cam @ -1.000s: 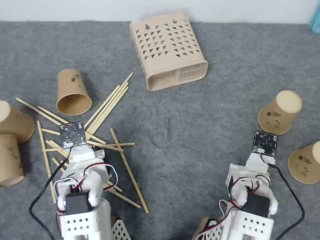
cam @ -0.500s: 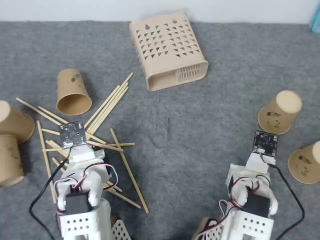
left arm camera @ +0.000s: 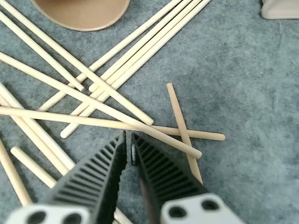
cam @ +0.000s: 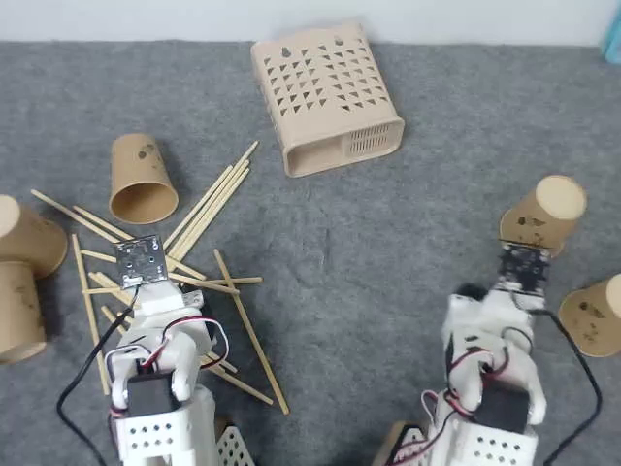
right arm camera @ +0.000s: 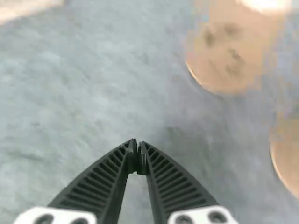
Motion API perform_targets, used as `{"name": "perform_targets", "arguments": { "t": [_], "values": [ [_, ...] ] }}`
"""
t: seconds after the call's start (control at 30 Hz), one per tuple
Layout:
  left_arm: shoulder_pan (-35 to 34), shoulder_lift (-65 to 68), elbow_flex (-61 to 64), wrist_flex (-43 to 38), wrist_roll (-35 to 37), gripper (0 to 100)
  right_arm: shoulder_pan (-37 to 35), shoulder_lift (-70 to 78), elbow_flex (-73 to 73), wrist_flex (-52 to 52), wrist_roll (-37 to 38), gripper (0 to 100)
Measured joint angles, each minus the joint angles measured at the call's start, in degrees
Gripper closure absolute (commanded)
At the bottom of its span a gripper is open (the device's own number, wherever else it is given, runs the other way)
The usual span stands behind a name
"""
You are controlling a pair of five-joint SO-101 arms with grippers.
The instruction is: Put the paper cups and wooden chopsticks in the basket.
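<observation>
Nearest the camera, the left jaws hang over the heap of wooden chopsticks (left arm camera: 93,120), closed to a thin slit and holding nothing; their tips sit just above a long stick that crosses several others. The right jaws are closed tip to tip, also with nothing between them, above bare grey tabletop (cam: 388,252). In the high view the chopsticks (cam: 212,199) lie scattered and crossed in front of the left arm, spreading away from it in a loose fan. At the left edge of the tabletop lie the near left cup (cam: 19,311) and, touching it, the second left cup (cam: 24,236). Past the sticks the open-mouthed cup (cam: 143,180) lies on its side, its rim just beside their far ends (left arm camera: 79,9). On the right, the near right cup (cam: 592,316) lies beside the right arm, and the far right cup (cam: 543,218) lies just ahead of that arm's wrist (right arm camera: 231,51). Farthest back, well apart from both arms, the basket (cam: 325,97) lies with a perforated face up.
</observation>
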Motion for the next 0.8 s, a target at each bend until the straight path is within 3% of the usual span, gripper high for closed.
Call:
{"name": "perform_targets", "arguments": {
  "t": [0.17,0.43,0.67,0.8],
  "values": [
    [0.0,0.0,0.0,0.0,0.0,99,-8.8,0.0,7.5,-9.8,0.0,99.1],
    [0.0,0.0,0.0,0.0,0.0,99,-13.4,0.1,9.3,-21.2,-0.1,99.1],
    [0.0,0.0,0.0,0.0,0.0,99,-21.6,0.1,9.3,-21.0,-0.2,98.8],
    [0.0,0.0,0.0,0.0,0.0,99,-20.7,0.1,9.3,-18.7,-0.2,86.2]
  ]
}}
